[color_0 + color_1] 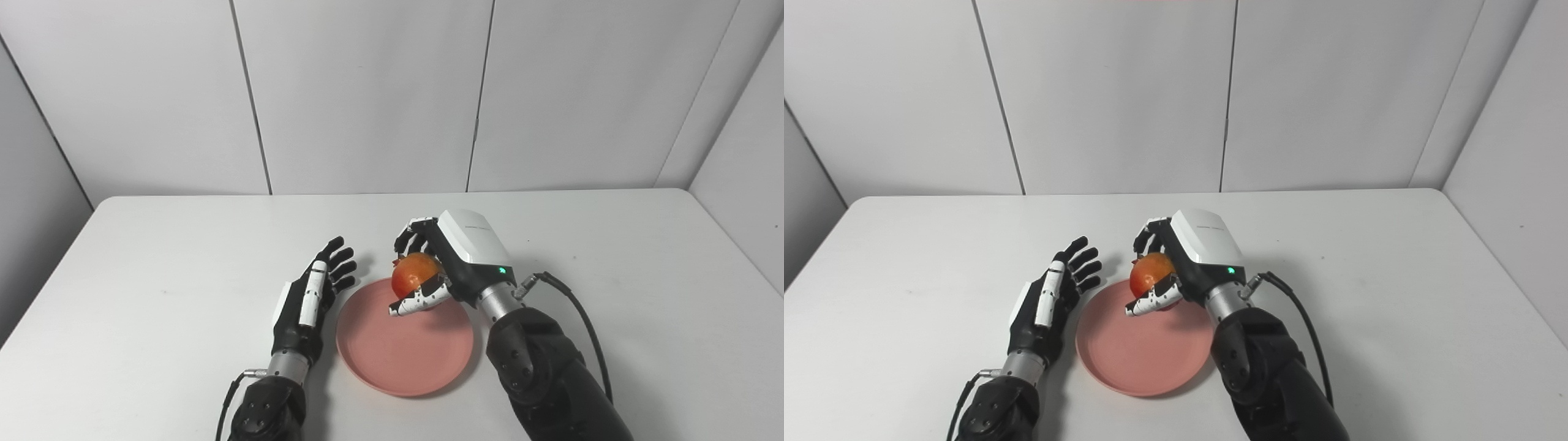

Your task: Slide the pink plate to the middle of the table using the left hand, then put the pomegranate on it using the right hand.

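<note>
A round pink plate (392, 358) lies on the white table near its front middle. Over the plate's far edge my right hand (444, 263) is shut on the orange-red pomegranate (413, 274), fingers curled over its top and thumb under its front. Whether the fruit touches the plate I cannot tell. My left hand (312, 294) lies open just left of the plate, fingers stretched away from me, close to the rim and holding nothing.
The white table (153, 257) has rounded far corners and is bounded by grey wall panels behind and at both sides. A black cable (582, 318) loops out from my right wrist over the table.
</note>
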You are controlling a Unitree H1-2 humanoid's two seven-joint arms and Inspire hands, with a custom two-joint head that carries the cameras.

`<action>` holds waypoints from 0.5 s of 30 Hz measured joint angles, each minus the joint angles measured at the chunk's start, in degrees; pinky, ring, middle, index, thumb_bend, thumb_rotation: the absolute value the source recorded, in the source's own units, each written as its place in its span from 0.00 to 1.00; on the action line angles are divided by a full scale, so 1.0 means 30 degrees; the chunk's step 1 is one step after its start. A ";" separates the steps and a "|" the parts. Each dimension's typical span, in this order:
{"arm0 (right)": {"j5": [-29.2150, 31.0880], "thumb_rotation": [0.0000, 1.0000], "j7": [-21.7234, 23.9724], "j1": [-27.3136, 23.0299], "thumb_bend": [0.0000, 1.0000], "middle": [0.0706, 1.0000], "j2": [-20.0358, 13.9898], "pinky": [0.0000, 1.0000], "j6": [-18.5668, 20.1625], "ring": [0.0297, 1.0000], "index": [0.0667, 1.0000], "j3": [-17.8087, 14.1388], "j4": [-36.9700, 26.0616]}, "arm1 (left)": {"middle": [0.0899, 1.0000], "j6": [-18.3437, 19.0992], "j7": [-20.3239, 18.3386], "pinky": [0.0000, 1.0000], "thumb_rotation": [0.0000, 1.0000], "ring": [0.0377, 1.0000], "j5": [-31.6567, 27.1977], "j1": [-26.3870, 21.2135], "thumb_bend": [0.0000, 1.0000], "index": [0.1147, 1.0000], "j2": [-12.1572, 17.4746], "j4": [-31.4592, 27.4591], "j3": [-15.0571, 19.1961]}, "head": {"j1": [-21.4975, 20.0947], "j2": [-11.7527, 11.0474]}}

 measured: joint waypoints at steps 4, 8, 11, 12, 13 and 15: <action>0.0091 0.00 -0.0024 0.0031 0.52 0.37 0.0049 0.23 -0.0137 0.31 0.49 0.0356 0.0758 | 0.84 0.0388 0.0382 0.83 1.00 0.84 0.0200 -0.0014 0.39 0.82 -0.0238 -0.0254 0.0013 | 0.0323 0.0176; 0.0277 0.00 -0.0037 0.0066 0.52 0.37 0.0081 0.23 -0.0223 0.30 0.49 0.0660 0.1342 | 0.85 0.0593 0.0693 0.83 1.00 0.84 0.0431 -0.0028 0.38 0.82 -0.0580 -0.0337 0.0033 | 0.0471 0.0235; 0.0469 0.00 -0.0084 0.0067 0.52 0.36 0.0120 0.22 -0.0597 0.30 0.49 0.0974 0.2003 | 0.85 0.0608 0.0709 0.83 1.00 0.85 0.0431 -0.0036 0.38 0.83 -0.0609 -0.0336 0.0041 | 0.0676 0.0440; 0.0605 0.00 -0.0071 0.0074 0.52 0.36 0.0121 0.23 -0.0727 0.30 0.49 0.1064 0.2317 | 0.85 0.0622 0.0722 0.83 1.00 0.85 0.0430 -0.0049 0.38 0.82 -0.0616 -0.0336 0.0040 | 0.0705 0.0469; 0.0647 0.00 -0.0064 0.0075 0.52 0.36 0.0118 0.23 -0.0800 0.30 0.49 0.1099 0.2433 | 0.84 0.0624 0.0724 0.83 1.00 0.84 0.0430 -0.0052 0.38 0.83 -0.0616 -0.0336 0.0040 | 0.0705 0.0557; 0.0783 0.00 -0.0096 0.0069 0.52 0.36 0.0103 0.22 -0.1061 0.29 0.49 0.1141 0.2637 | 0.85 0.0687 0.0768 0.83 1.00 0.84 0.0430 -0.0056 0.38 0.83 -0.0639 -0.0363 0.0042 | 0.0705 0.0587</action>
